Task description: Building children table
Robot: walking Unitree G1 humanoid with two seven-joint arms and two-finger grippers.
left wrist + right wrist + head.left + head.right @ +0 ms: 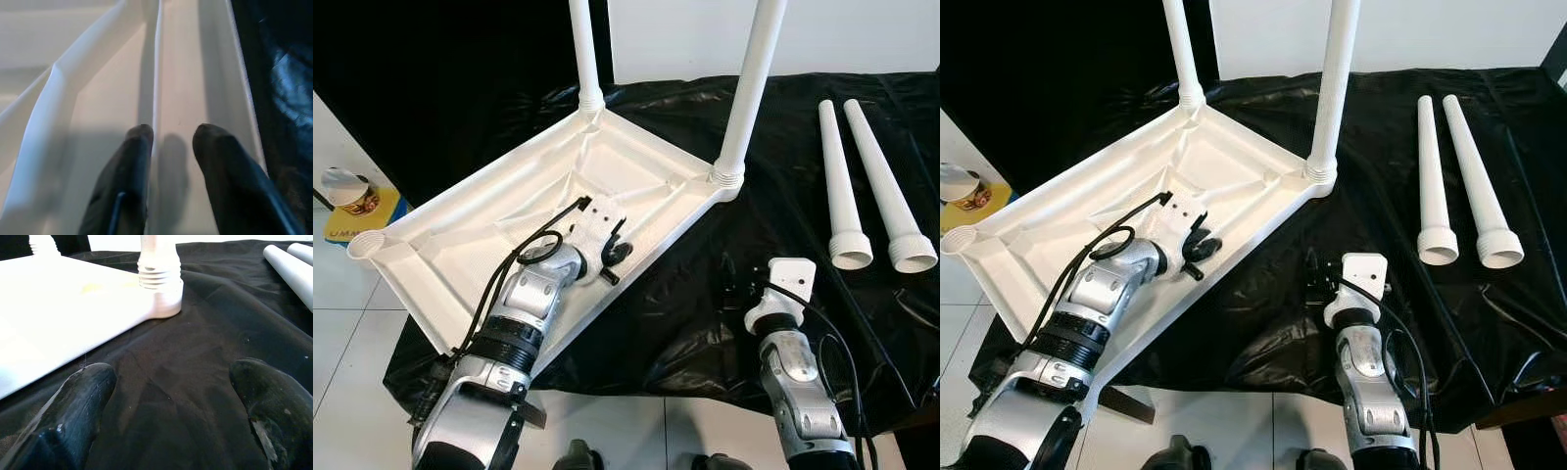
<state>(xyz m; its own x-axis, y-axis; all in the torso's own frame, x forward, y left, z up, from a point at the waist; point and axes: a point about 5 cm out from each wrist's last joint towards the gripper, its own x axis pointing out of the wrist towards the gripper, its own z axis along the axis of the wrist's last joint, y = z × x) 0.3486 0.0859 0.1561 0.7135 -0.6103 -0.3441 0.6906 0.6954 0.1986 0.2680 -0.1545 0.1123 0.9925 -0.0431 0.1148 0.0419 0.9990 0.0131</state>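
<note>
White plastic tabletop lay upturned; left pincer narrowly parted, moving just above its underside. Right pincer spread wide over black sheet, holding nothing.

Both eye views look down and forward from the head at the upturned white tabletop on the black sheet, the right one framed slightly to the side. The left wrist view sits very close over the tabletop's ribbed underside. The right wrist view (low over the sheet) faces a screwed-in leg, which the eye views share.
</note>
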